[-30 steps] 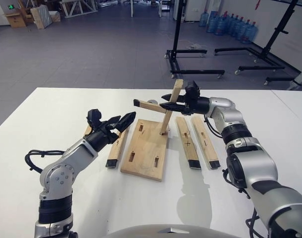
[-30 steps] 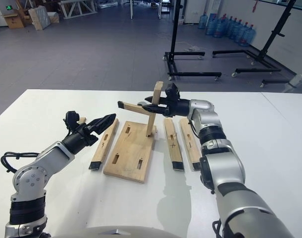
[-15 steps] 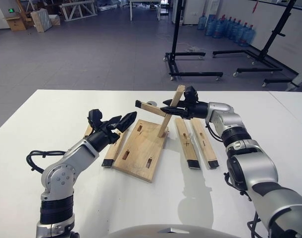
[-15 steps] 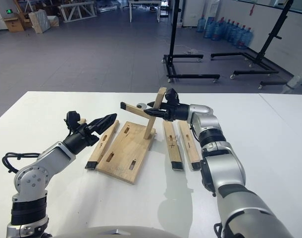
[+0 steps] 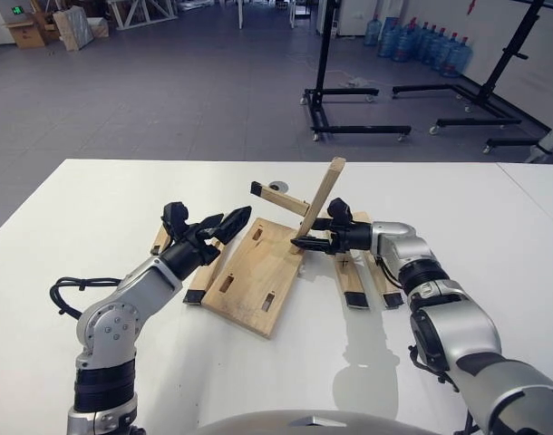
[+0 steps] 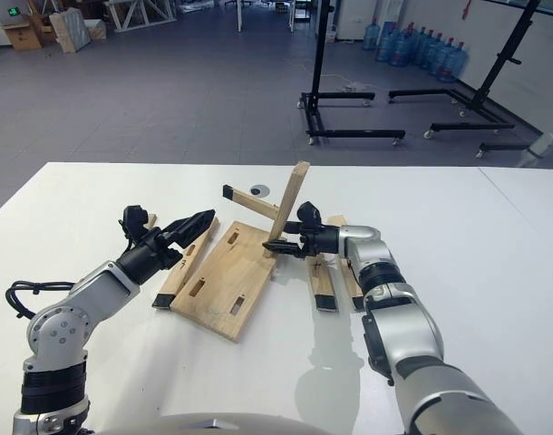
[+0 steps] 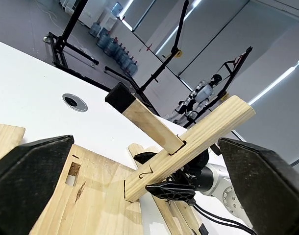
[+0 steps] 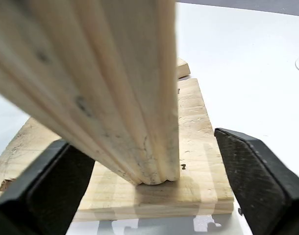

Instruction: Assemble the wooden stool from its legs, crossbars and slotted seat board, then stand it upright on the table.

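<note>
Since 1 second ago the right gripper has dropped from the joint of leg and crossbar down to the leg's foot, and the seat board has turned askew on the table. That leg stands tilted, its foot at the board's far right slot, and its crossbar sticks out toward the robot's left.

The right gripper's 2 fingers straddle the foot, spread wide with a gap beside the wood, so they clamp nothing. The left gripper hangs open and empty over a loose leg just left of the board. 2 more loose legs lie to the board's right.

As I judge it, the left gripper should pin the board. The right should then close low, bring the leg square, and only then press it home.

No label shows, only pencil marks: a hooked sign like a 2 on the standing leg, and a cross on 1 loose leg.
</note>
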{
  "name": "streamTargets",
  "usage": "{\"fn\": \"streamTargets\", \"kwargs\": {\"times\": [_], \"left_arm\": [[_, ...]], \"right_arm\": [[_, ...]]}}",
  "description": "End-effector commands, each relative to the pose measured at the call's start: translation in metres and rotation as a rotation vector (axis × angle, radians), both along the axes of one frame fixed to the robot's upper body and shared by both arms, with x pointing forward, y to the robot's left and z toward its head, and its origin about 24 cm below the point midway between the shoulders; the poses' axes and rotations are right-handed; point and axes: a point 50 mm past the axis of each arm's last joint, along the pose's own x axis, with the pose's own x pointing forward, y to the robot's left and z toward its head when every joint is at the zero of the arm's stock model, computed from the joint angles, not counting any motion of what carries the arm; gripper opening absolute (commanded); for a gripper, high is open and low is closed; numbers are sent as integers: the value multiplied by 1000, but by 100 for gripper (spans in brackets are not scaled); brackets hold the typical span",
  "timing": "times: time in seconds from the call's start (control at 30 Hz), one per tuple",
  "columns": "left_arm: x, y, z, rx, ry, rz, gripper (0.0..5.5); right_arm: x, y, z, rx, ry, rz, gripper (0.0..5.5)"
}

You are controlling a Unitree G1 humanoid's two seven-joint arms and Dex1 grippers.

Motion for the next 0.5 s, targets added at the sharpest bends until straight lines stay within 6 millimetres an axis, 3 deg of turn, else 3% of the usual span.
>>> {"fn": "streamTargets", "kwargs": {"times": [0.03,0.13,0.2,0.27,0.33,0.43,0.5], "left_arm": [[2,0,9,68,-39,-1,540],[7,8,40,84,-146,34,540],[5,15,57,87,-206,77,540],[1,21,65,115,-232,145,540],[-5,30,63,121,-214,245,540],[-8,42,58,85,-179,357,540],[-8,50,53,92,-155,407,540]], "right_arm": [[-6,-42,20,-53,-67,-33,423],[-29,-76,50,-43,-195,-203,423],[-41,-84,78,-27,-294,-401,423],[-60,-88,87,-111,-289,-682,423],[-72,-83,74,-212,-245,-852,423],[-91,-64,39,-409,-160,-908,423],[-100,-59,30,-512,-126,-920,423]]}}
